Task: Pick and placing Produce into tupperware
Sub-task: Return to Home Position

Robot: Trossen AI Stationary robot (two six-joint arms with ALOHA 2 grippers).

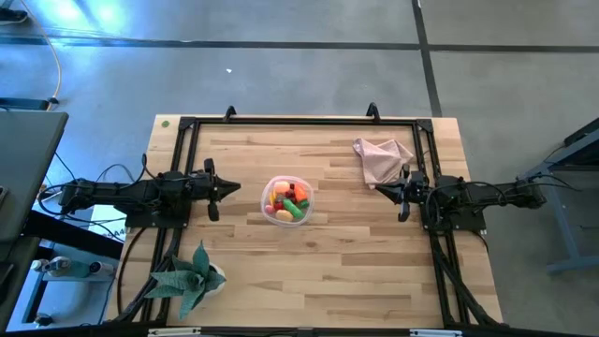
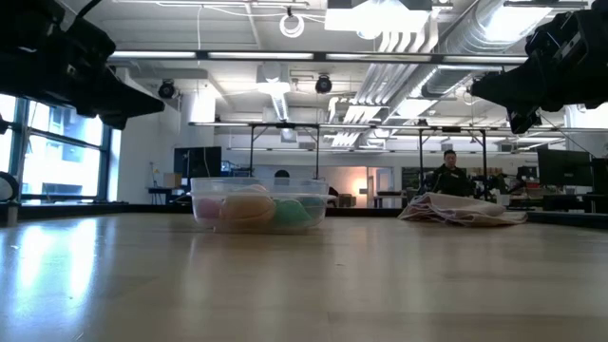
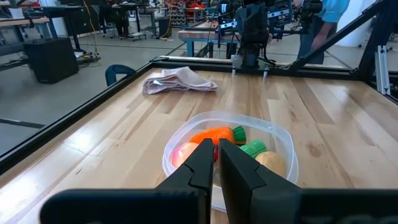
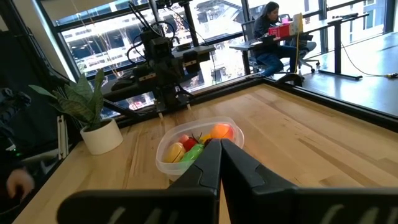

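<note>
The round clear tupperware [image 1: 287, 200] sits near the middle of the table, holding the produce: an orange carrot [image 3: 211, 135], green pepper [image 3: 252, 149], yellow piece [image 4: 176, 151], red pieces and a peach-pink fruit [image 3: 185, 152]. In the low view the tupperware [image 2: 258, 206] rests flat on the wood. My left gripper [image 1: 231, 187] hovers left of the tub, raised and shut, touching nothing. My right gripper [image 1: 379, 188] hovers right of it, also raised and shut. Both wrist views look down on the tub past closed fingers [image 3: 216, 163] [image 4: 219, 163].
A crumpled pink cloth [image 1: 381, 158] lies near the far right of the table, close to my right gripper. A green spiky plant in a white pot [image 1: 192, 276] stands at the near left corner. A black frame [image 1: 299, 119] borders the table. People sit in the room beyond.
</note>
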